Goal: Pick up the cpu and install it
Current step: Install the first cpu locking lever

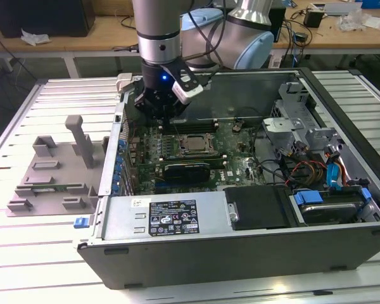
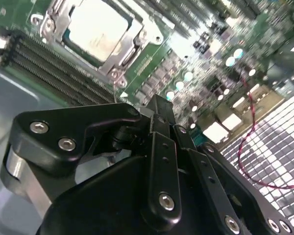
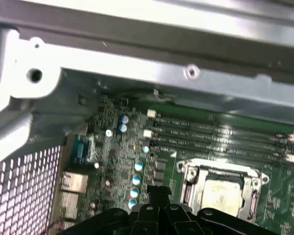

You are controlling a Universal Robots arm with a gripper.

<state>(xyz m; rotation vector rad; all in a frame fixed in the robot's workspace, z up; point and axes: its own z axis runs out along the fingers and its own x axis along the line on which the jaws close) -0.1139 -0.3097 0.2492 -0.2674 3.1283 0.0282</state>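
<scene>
Silver cpu (image 2: 95, 29) lies in socket (image 2: 137, 36) | gripper (image 2: 158, 104) closed, empty, just beside socket | we judge vertical moves safest near socket

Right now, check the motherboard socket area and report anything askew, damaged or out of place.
Nothing stands out. In the second wrist view the cpu lies flat inside the metal socket frame, its edges parallel to the frame. The gripper hangs over the motherboard beside the socket.
</scene>
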